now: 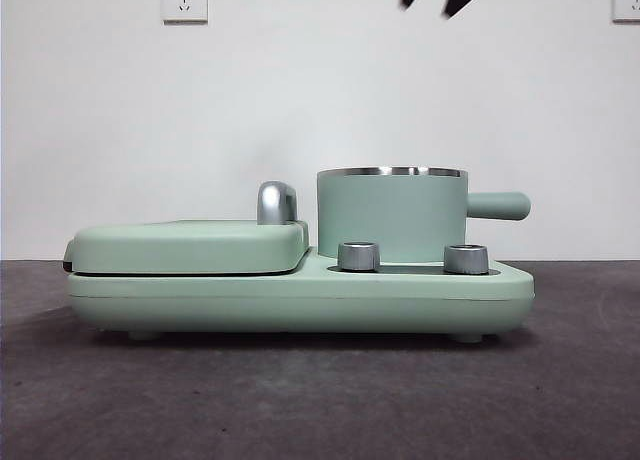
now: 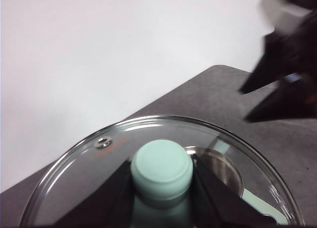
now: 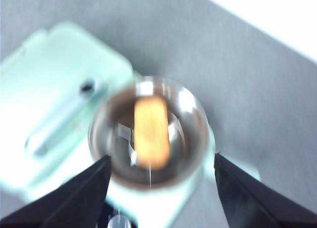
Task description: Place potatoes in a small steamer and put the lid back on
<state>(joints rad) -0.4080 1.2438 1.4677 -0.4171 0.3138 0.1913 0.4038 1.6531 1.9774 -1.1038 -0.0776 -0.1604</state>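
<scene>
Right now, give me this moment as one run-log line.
potato: inside small steamer | lid: off steamer, knob clamped in left claw | right claw: open, empty, above steamer | next: likely lid on

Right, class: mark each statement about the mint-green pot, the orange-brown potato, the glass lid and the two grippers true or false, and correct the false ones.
1. The orange-brown potato lies inside the mint-green cylindrical pot. True.
2. The round clear-glass lid sits on the pot. False: the pot's steel rim is uncovered; the left gripper holds the lid.
3. The left gripper's jaws clamp the lid's mint-green knob. True.
4. The right gripper is shut on the potato. False: its jaws are spread open above the pot.
5. The flat mint-green grill cover stands raised. False: it lies closed.
</scene>
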